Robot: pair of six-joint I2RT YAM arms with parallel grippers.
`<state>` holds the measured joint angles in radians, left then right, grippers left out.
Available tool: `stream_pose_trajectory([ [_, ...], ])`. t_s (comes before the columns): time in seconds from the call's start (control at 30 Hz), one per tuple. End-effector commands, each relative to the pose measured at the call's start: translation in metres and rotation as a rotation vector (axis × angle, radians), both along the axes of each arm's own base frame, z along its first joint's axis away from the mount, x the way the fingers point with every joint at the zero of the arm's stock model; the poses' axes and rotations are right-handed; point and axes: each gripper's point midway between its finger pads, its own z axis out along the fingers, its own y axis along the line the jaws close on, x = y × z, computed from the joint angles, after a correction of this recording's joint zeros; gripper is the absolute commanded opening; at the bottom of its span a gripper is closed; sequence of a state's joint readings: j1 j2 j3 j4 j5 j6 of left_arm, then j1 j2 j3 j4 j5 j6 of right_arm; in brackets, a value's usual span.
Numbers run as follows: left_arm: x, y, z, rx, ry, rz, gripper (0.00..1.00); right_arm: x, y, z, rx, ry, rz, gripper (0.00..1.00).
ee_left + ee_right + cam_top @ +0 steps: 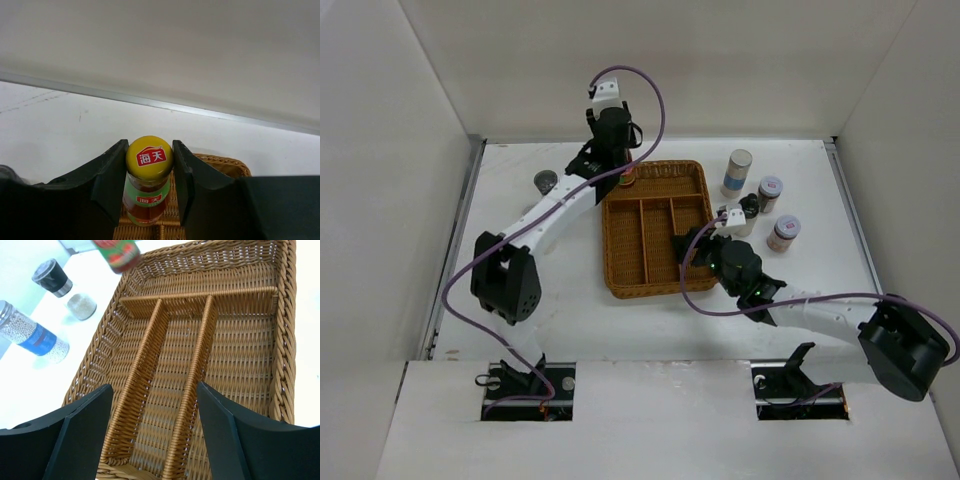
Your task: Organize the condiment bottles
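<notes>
My left gripper (621,168) (149,148) is shut on the yellow cap of the dark red sauce bottle (148,192) (628,180). It holds the bottle upright over the far left corner of the wicker tray (650,291). The bottle's base also shows in the right wrist view (119,252). My right gripper (702,238) (154,387) is open and empty above the tray's long compartments. A grey-lidded jar (546,182) (55,280) stands left of the tray. One blue-labelled cylinder (36,335) lies left of the tray and another (737,172) stands on its right. Two pink-labelled jars (770,193) (783,232) also stand on the right.
The tray (282,340) has three long compartments and one wide far compartment, all empty. White walls close in the table on the left, back and right. A metal strip runs along the back edge (150,101).
</notes>
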<state>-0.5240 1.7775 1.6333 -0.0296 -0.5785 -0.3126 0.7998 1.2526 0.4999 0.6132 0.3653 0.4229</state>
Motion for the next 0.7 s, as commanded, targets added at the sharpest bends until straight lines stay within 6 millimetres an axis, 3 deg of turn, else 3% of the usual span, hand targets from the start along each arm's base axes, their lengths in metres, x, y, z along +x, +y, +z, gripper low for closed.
stream_pose_trajectory([
  [0.0, 0.015, -0.007, 0.036, -0.063, -0.119, 0.01, 0.17, 0.002, -0.001, 0.025, 0.066, -0.06, -0.006, 0.75],
  [0.17, 0.029, -0.014, 0.003, -0.053, -0.093, 0.001, 0.17, 0.003, -0.002, 0.026, 0.067, -0.061, -0.009, 0.75],
  [0.4, 0.026, -0.006, -0.044, -0.035, -0.058, 0.012, 0.26, 0.004, -0.01, 0.029, 0.074, -0.069, -0.027, 0.76],
  [0.53, 0.019, 0.001, -0.061, -0.029, -0.047, 0.026, 0.51, 0.004, -0.011, 0.029, 0.076, -0.069, -0.029, 0.76],
  [0.67, 0.014, 0.005, -0.061, -0.031, -0.05, 0.036, 0.77, 0.005, -0.01, 0.028, 0.072, -0.065, -0.028, 0.77],
])
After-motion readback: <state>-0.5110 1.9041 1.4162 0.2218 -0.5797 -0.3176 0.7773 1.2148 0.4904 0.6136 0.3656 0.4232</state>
